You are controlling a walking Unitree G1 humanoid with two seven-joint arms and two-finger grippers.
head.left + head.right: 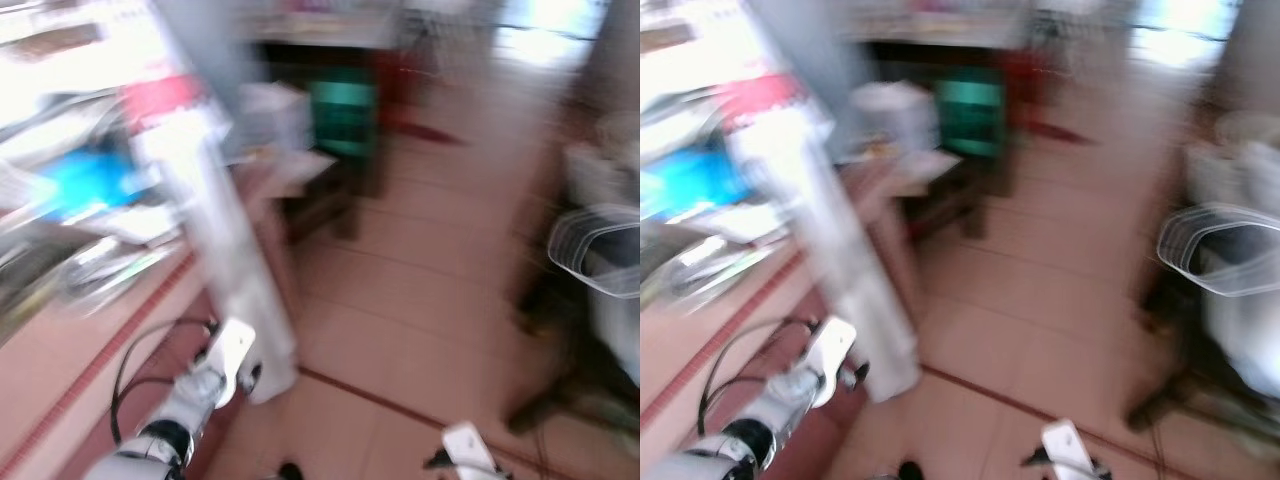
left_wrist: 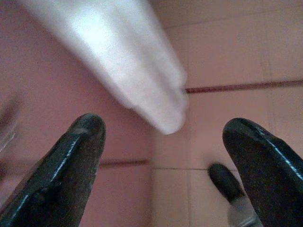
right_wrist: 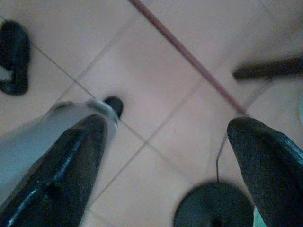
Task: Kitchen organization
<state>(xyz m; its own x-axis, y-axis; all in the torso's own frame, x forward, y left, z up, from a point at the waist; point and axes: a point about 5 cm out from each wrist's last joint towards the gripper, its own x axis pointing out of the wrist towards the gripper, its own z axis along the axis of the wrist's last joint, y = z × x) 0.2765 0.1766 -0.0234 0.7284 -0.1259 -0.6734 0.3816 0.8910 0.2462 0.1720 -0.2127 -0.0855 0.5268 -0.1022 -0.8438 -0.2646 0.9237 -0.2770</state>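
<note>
Blur smears both eye views, so little of the kitchen clutter can be made out in detail. On the robot's left runs a pinkish counter [image 1: 60,370] with a dark red stripe along its edge, and on it lies a heap of things too smeared to name, among them a bright blue patch [image 1: 85,180] and some pale flat packets or papers [image 1: 130,225]. A long white cloth [image 1: 225,250] with a red band near its top hangs at the counter's corner and reaches down towards the tiled floor [image 1: 400,310]. Farther back a green crate or stool [image 1: 345,120] sits under a dark table [image 1: 330,60], with a pale bundle [image 1: 275,115] just beside it. On the robot's right a clear plastic tub [image 1: 595,250] rests on a dark stand; what it holds cannot be told, though something dark shows through its wall. The left gripper [image 2: 163,142] hangs low near the lower end of the white cloth, its two black fingers [image 2: 71,161] spread wide with nothing between them but floor and the cloth's rounded end. The right gripper [image 3: 165,151] also points down at the tiles, fingers [image 3: 71,161] wide apart and empty, over a round black base [image 3: 213,208] with a thin cord and near a dark furniture leg [image 3: 270,68]
</note>
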